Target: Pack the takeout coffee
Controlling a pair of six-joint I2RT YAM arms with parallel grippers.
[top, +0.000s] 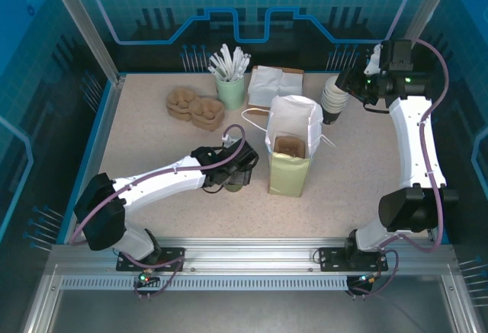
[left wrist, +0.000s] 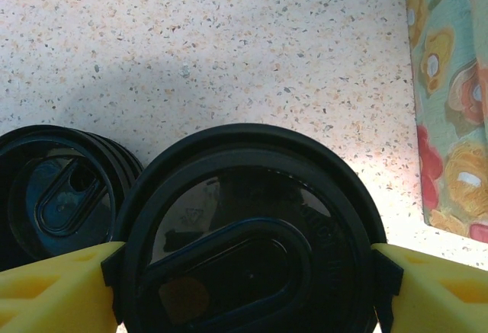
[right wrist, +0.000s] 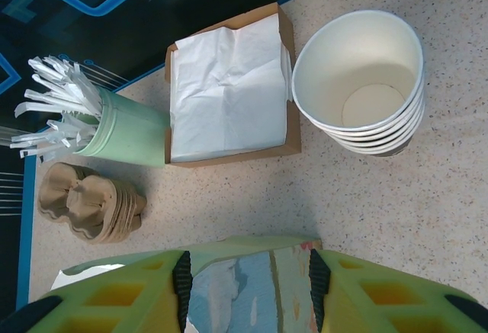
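Observation:
My left gripper (top: 232,173) (left wrist: 248,272) is shut on a takeout coffee cup, its yellow fingers (left wrist: 53,287) pressed on both sides of the black lid (left wrist: 244,211). A stack of black lids stands close to its left. The patterned green paper bag (top: 288,177) (left wrist: 450,104) (right wrist: 259,253) stands open mid-table, just right of the held cup, with a brown cup carrier (top: 290,147) inside. My right gripper (top: 347,83) (right wrist: 244,272) hangs up high to the bag's far right. Its jaws are partly open and hold nothing, and the bag shows beyond them.
A stack of white paper cups (top: 333,98) (right wrist: 358,74) stands behind the bag on the right. Left of the stack sit a box of napkins (top: 276,85) (right wrist: 229,81), a green cup of straws (top: 229,81) (right wrist: 122,131) and stacked brown carriers (top: 194,108) (right wrist: 91,203).

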